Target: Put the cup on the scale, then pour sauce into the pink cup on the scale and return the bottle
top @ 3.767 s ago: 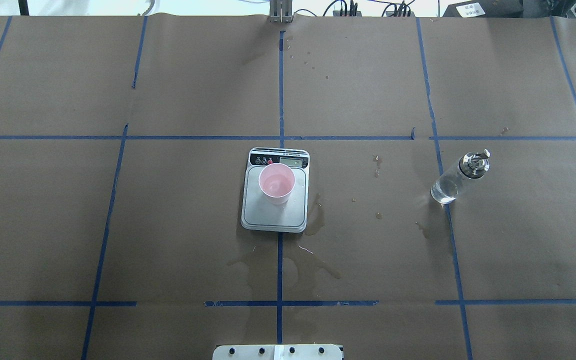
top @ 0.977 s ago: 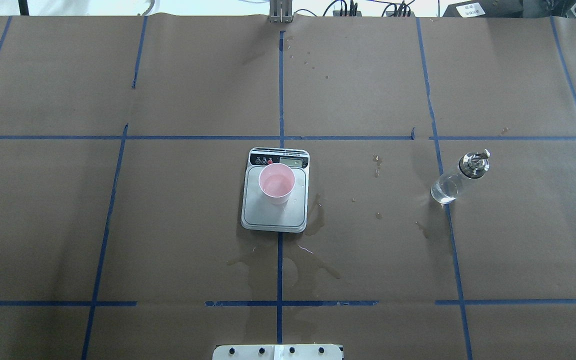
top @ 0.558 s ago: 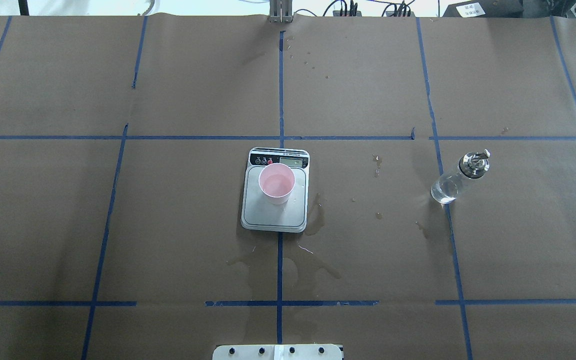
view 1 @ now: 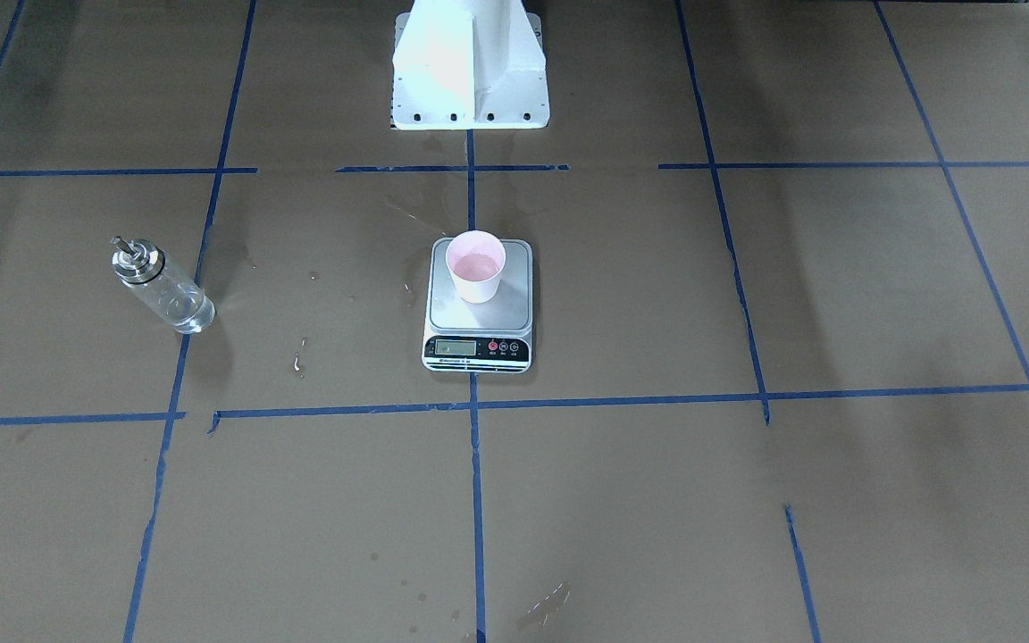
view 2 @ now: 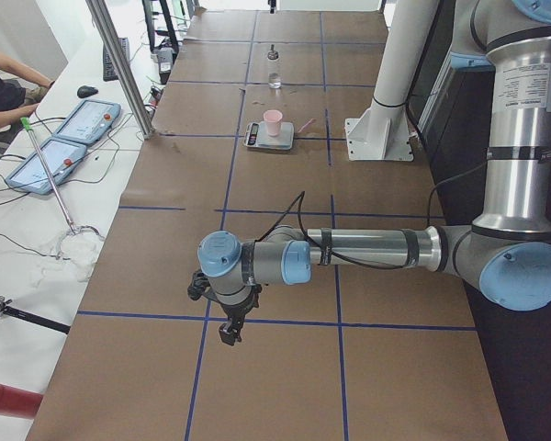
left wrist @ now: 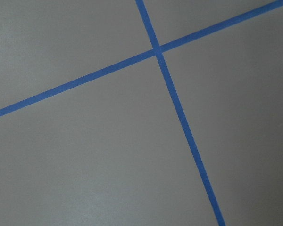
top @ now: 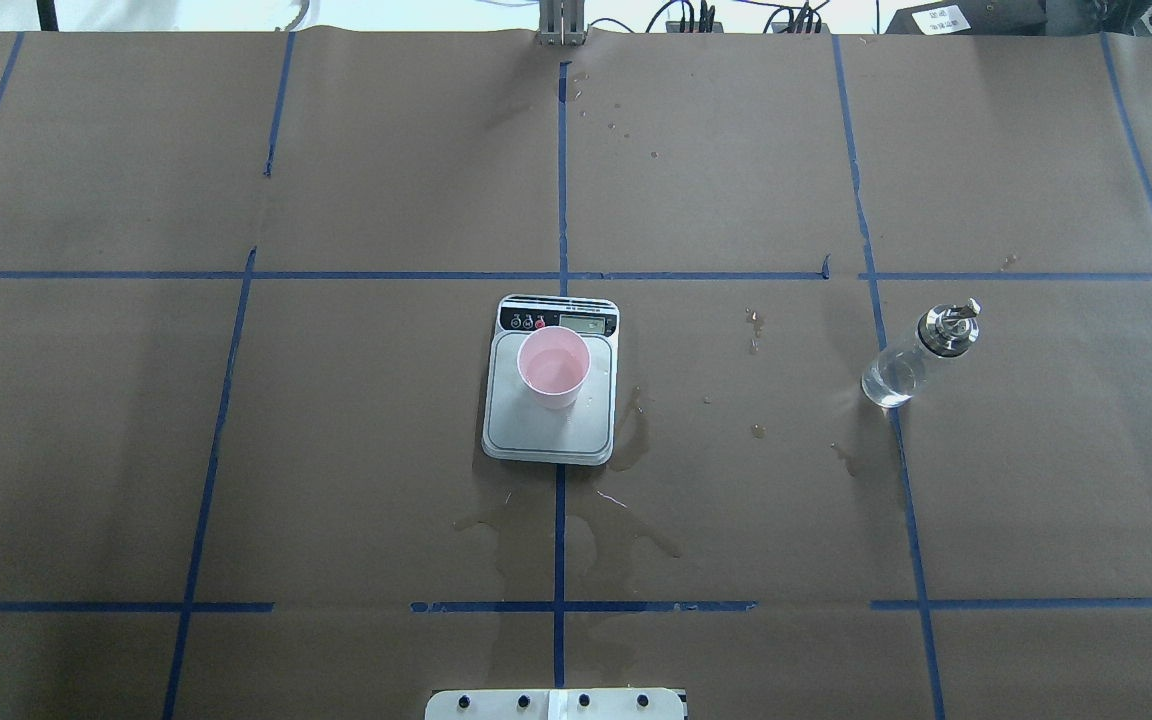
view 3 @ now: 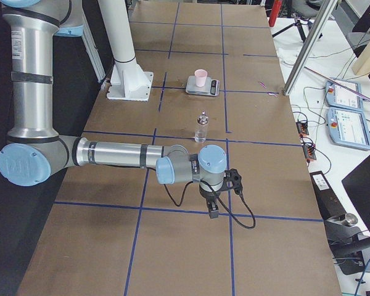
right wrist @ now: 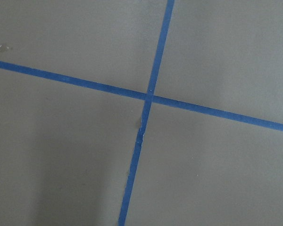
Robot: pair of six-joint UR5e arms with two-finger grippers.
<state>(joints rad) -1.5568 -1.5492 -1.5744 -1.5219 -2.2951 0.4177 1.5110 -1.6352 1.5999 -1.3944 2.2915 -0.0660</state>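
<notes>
The pink cup (top: 553, 365) stands upright on the silver scale (top: 546, 432) at the table's middle; it also shows in the front view (view 1: 475, 265). The clear glass bottle (top: 911, 360) with its metal spout stands upright on the table, far to the right of the scale and apart from it, with clear sauce in it. My left gripper (view 2: 230, 331) hangs over bare paper at the table's left end, far from the scale. My right gripper (view 3: 213, 213) hangs over the right end, nearer than the bottle (view 3: 201, 126). I cannot tell whether either is open or shut. Both wrist views show only paper and tape.
Wet stains (top: 576, 530) darken the brown paper in front of and beside the scale. The white robot base (view 1: 470, 62) stands in front of the scale. A metal post (view 2: 119, 64), tablets (view 2: 73, 138) and cables lie along the operators' side.
</notes>
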